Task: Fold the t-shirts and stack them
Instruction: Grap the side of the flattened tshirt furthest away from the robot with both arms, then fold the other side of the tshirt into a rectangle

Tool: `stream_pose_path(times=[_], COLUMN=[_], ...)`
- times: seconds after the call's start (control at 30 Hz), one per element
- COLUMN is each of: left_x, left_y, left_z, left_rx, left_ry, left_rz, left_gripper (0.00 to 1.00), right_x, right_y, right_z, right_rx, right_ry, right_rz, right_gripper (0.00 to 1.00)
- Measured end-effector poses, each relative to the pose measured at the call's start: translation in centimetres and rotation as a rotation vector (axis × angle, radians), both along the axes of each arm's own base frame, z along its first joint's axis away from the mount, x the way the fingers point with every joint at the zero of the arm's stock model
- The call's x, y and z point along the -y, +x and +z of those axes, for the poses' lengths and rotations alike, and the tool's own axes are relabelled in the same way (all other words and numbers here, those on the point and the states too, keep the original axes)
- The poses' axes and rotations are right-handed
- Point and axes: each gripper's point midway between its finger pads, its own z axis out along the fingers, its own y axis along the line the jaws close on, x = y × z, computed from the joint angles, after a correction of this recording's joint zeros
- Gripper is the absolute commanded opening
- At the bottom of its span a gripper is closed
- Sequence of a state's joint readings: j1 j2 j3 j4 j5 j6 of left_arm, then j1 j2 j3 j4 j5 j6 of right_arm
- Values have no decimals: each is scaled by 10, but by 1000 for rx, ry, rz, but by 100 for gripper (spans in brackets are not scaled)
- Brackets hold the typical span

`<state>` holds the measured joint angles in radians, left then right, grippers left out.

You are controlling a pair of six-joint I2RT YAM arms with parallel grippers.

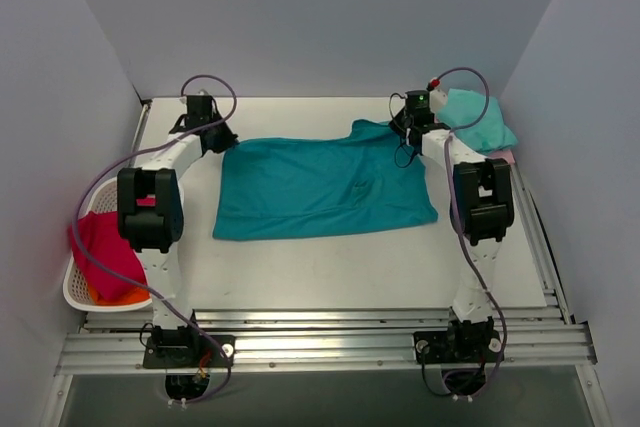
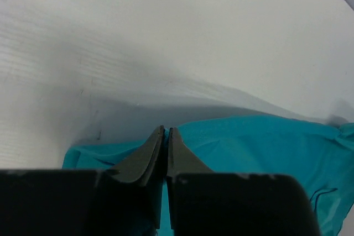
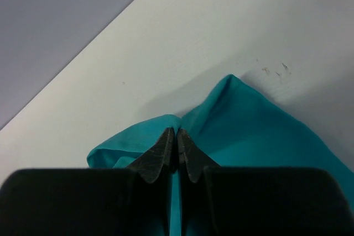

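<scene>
Overhead, the teal t-shirt (image 1: 320, 192) lies spread across the middle of the table (image 1: 330, 267). Its far edge is taken at both ends: the left gripper (image 1: 222, 139) at the upper left corner, the right gripper (image 1: 400, 132) at the upper right. The mint-green t-shirt (image 1: 480, 119) sits folded at the upper right of the frame, with a sliver of the pink t-shirt (image 1: 503, 156) showing under it. Both lie just beside the right arm. If that arm swings wide during the fold, it could drag the pile askew.

In the left wrist view, the fingers are pressed almost together at lower centre, with the shirt's edge pinched at their tips. The cloth rises off the table and casts a shadow. The bite looks shallow, so a quick pull could slip the hem free.

In the right wrist view, the fingers are likewise closed on a bunched fold of teal cloth at lower centre. A bunched hold may carry creases into the fold. If the two arms travel unevenly, the edge would likely land crooked.
</scene>
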<state>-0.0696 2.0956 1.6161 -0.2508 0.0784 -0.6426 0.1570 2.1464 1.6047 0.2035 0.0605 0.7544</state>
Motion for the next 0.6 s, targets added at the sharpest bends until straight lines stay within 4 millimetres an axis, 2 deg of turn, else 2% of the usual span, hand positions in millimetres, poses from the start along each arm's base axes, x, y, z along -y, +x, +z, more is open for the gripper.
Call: stream_pose_path(times=[0.13,0.4,0.6], left_x=[-4,-9,-11], left_y=[-22,-58,-77], left_z=[1,6,12], left_rx=[-16,-19,-14], left_ry=[11,23,33], left_rz=[10,21,29], left_gripper=[2,2,2], right_x=[5,12,18], right_y=[-25,-66,-95], right_z=[7,33,37], right_rx=[-4,30,33], right_ry=[-8,-12,-15], right_rz=[-8,-19,-27], right_gripper=[0,0,0])
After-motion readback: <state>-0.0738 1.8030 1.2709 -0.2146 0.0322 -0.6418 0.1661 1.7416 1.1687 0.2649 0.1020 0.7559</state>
